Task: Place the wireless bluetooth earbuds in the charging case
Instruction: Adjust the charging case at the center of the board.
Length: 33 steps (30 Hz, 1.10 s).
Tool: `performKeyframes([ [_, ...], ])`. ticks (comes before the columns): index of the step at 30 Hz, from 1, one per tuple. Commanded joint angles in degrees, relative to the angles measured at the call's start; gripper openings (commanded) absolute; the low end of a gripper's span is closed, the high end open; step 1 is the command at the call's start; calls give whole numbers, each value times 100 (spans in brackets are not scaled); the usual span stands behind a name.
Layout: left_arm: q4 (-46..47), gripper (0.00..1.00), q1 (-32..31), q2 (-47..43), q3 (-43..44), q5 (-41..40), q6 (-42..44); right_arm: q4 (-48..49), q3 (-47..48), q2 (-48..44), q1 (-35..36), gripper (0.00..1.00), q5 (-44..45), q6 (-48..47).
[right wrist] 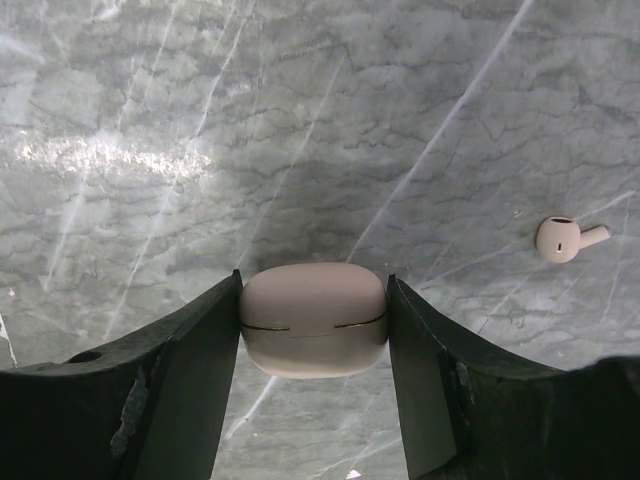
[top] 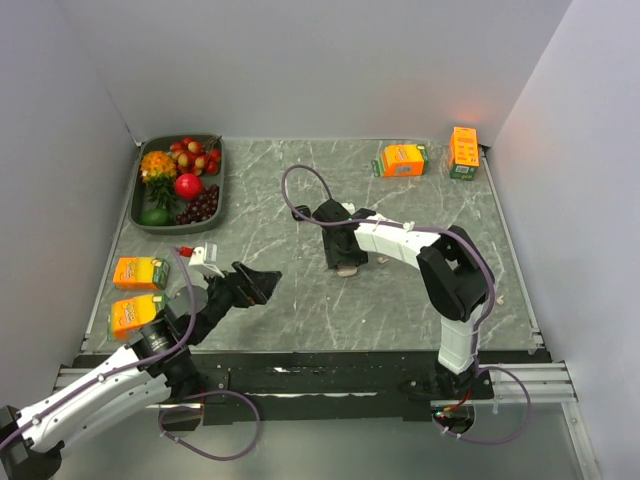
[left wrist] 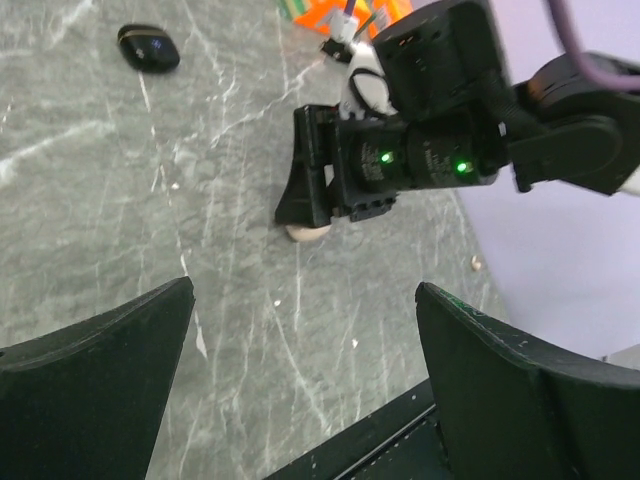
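Grey marble table (top: 300,300), white walls: case clamped, lid shut.
Right gripper (right wrist: 313,330) pinches the pale case (right wrist: 313,318) by its sides, down at the table. Left gripper (left wrist: 305,360) stands spread and empty near the case. One pale bud (right wrist: 562,240) lies apart from the case, on its right in the wrist view. Judgement: hold the case square and steady, and raise the lid before fetching the bud.
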Motion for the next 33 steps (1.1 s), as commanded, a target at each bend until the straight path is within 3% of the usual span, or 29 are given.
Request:
performKeyframes([
  [1,160,98,-5,185,-36,119,-142,-87,63,67,49,10,-133,75],
  [5,213,98,-5,317,-28,127,-98,-86,27,-3,40,31,-292,154],
  [9,213,98,-5,467,-1,163,-55,-122,-16,-108,58,43,-257,216],
  [13,213,99,3,581,51,154,-28,-209,45,-389,49,64,-205,260],
  [18,213,99,-5,792,139,110,33,-368,177,-635,40,75,-143,269],
  [19,213,99,-5,827,157,119,34,-385,194,-706,40,86,-152,269],
  [20,213,99,-5,871,192,110,42,-420,229,-732,49,89,-152,269],
  [24,213,98,-5,1099,271,136,69,-439,107,-987,14,90,6,313],
  [26,371,96,-5,1292,315,189,121,-254,-199,-1285,-143,85,-72,313],
  [30,415,92,3,1784,490,207,113,124,-693,-1646,-399,65,-502,146],
  [33,318,91,-14,2084,710,40,60,168,-799,-1682,-417,59,-626,32],
])
